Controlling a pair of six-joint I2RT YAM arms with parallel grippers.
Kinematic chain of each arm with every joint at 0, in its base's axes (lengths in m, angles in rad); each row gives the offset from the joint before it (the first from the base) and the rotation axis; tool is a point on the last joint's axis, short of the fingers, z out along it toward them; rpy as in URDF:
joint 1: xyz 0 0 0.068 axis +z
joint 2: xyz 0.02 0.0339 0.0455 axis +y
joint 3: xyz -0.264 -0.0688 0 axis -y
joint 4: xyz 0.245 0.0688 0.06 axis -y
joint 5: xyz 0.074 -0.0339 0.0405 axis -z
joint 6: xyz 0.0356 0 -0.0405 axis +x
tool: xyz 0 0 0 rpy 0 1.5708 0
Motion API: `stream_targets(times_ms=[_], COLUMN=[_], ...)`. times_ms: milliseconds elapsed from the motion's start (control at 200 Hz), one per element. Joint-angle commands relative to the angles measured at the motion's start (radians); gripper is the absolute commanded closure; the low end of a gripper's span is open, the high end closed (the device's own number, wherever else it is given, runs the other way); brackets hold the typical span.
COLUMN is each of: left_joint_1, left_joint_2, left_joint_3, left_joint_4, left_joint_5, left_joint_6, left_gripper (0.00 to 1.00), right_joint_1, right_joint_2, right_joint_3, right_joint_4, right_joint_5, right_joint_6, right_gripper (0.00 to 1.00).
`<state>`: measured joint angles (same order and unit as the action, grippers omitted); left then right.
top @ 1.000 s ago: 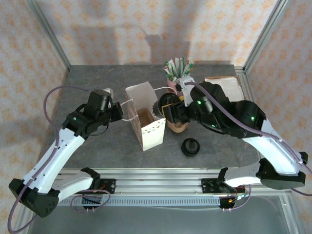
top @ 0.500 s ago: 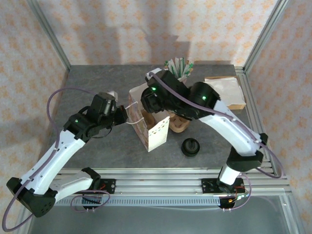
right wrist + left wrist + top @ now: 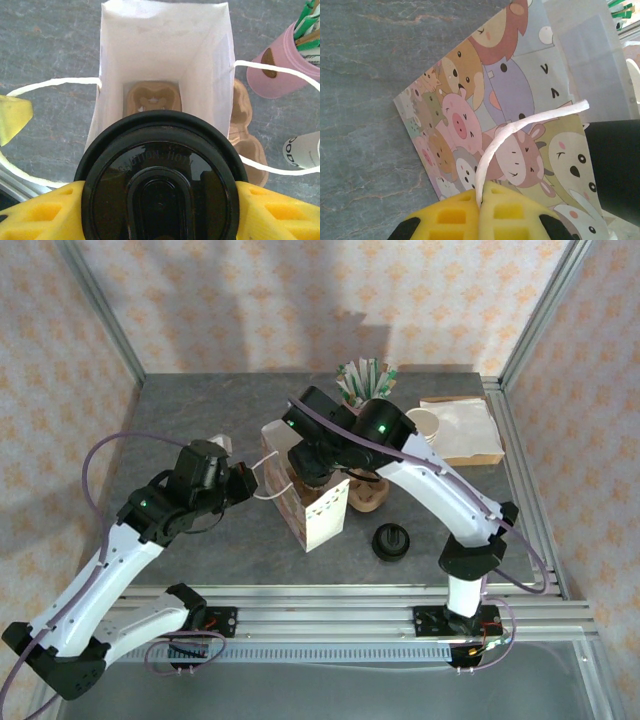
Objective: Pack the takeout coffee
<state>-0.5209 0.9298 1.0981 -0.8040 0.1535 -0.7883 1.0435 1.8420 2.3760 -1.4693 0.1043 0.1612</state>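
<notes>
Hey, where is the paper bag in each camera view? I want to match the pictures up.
Top external: the paper bag stands mid-table, its mouth under the right arm.
Left wrist: its cartoon-printed side crosses the centre towards the right.
Right wrist: its open mouth is top centre, above the takeout coffee.
Shared landmark: the white cord handle, pinched by the left gripper.
</notes>
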Motion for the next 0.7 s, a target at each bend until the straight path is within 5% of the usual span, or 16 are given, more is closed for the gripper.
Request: stream_targets(times_ms=[0, 696], left_joint_1=[-0.018, -0.055], left_joint_2=[-0.031, -0.060], left_joint_3=[-0.019, -0.023], left_joint_4=[-0.006, -0.005], left_joint_5=[0.009, 0.009], left_joint_6=[-0.043, -0.095], left_gripper=[1.00, 1.00], right_joint_1=[-0.009, -0.040], right_joint_2=[0.033, 0.132], right_joint_3=[0.036, 0.056], right_joint_4=[-0.063, -0.175], right_joint_5=[-0.031, -0.073], right_joint_6=[0.024, 0.048], right_gripper=[0.36, 0.37])
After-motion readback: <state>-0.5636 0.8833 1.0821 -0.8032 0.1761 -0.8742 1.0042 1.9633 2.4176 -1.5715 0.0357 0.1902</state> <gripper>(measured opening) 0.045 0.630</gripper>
